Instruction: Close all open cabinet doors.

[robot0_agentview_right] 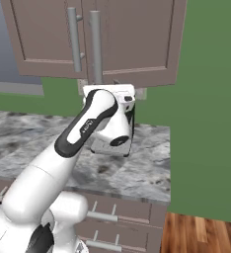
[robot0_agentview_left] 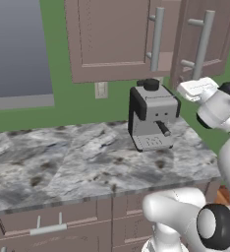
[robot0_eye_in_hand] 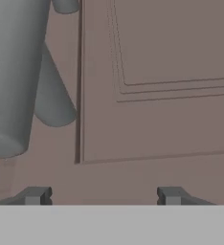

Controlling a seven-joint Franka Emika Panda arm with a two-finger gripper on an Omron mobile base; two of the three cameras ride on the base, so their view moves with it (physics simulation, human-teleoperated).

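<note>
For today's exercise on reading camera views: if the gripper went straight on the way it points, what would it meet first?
Probably the cabinet door panel, straight ahead of the open gripper; its handle sits off to one side.

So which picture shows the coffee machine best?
The left base view: the coffee machine stands whole on the counter. In the right base view the arm covers most of it. The hand view faces a cabinet door.

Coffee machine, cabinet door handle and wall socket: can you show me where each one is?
Coffee machine (robot0_agentview_left: 153,118), left base view, on its grey front face.
Cabinet door handle (robot0_agentview_left: 158,32), left base view, on the middle of the left door's silver bar.
Wall socket (robot0_agentview_left: 101,90), left base view, on the plate's centre.
</note>
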